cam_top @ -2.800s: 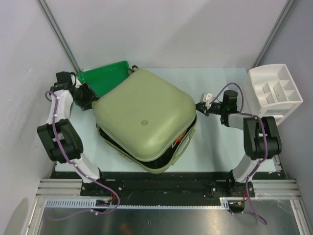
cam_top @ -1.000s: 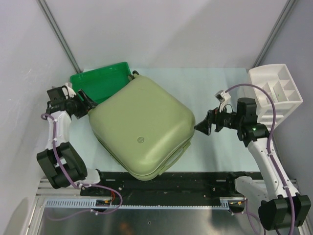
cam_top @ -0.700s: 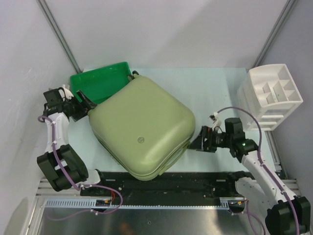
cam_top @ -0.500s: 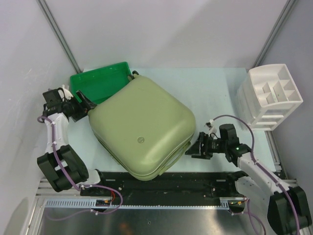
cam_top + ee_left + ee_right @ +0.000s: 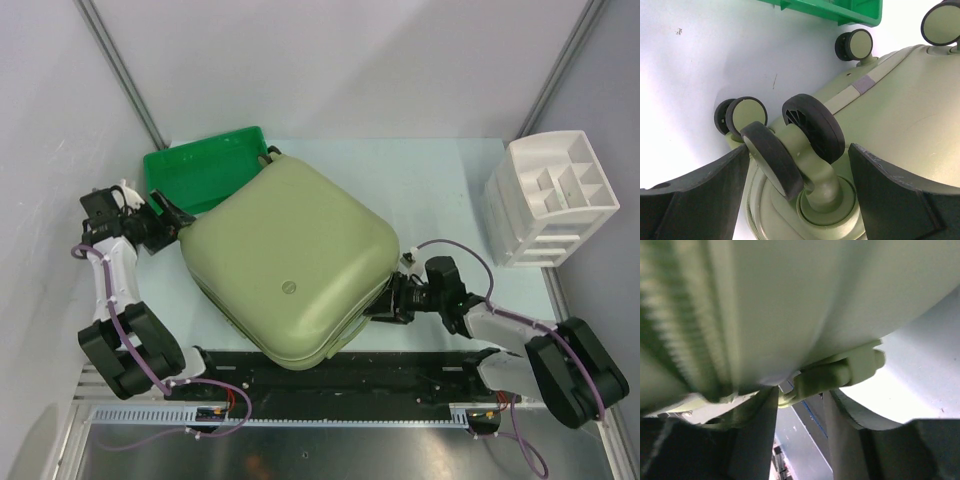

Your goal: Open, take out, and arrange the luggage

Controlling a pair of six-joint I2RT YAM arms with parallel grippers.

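Note:
The luggage (image 5: 290,250), a pale olive-green hard-shell suitcase, lies flat and skewed on the table with its lid down. My left gripper (image 5: 172,222) is at its far-left corner. In the left wrist view it (image 5: 799,150) stands open, its black fingers (image 5: 695,190) either side of a twin caster wheel (image 5: 812,130) without touching it. My right gripper (image 5: 378,308) is low at the suitcase's front-right edge. In the right wrist view its jaws (image 5: 800,395) are half narrowed with a gap between them, under a pale green pull tab (image 5: 840,371) that juts from the shell (image 5: 790,300).
A green tray (image 5: 200,170) is wedged behind the suitcase at the far left. A white compartmented organizer (image 5: 555,200) stands at the right edge. The black rail (image 5: 330,375) with the arm bases runs just in front of the suitcase.
The right arm swung down from mid-right to the suitcase's front-right edge, and its jaws narrowed. The left gripper opened wider and drew back a little. The lid, ajar earlier, lies down.

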